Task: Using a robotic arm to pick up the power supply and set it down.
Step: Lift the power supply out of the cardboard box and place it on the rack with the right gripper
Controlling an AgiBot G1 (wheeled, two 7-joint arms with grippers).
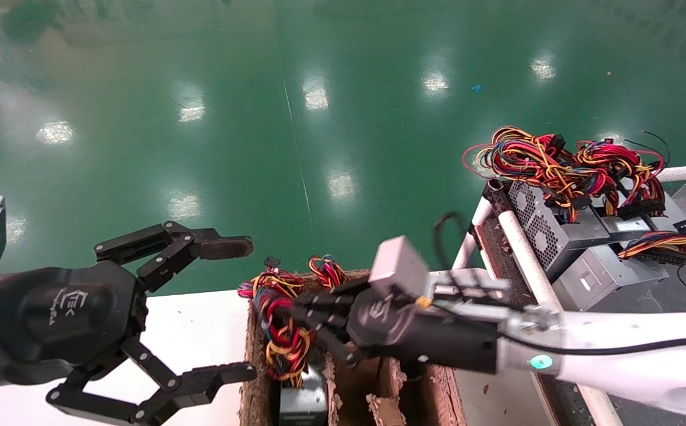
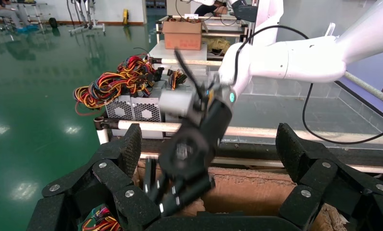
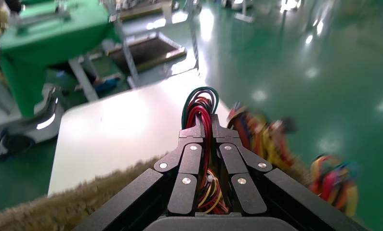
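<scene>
Right claw (image 1: 304, 322) pinching wire bundle (image 1: 283, 343), power supply (image 1: 302, 402) still in the cardboard box

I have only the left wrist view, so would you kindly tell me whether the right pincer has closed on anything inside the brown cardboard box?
Observer: Yes. The right wrist view shows the right pincer shut on a loop of red, green and black wires.
Operator: Is the power supply's body in sight?
Observer: The head view shows a grey metal box low in the brown cardboard box, under the wires. Its fan grille is not visible.
Operator: Where does my left pincer sit?
Observer: In the head view the left pincer hangs open over the white table, beside the cardboard box.
</scene>
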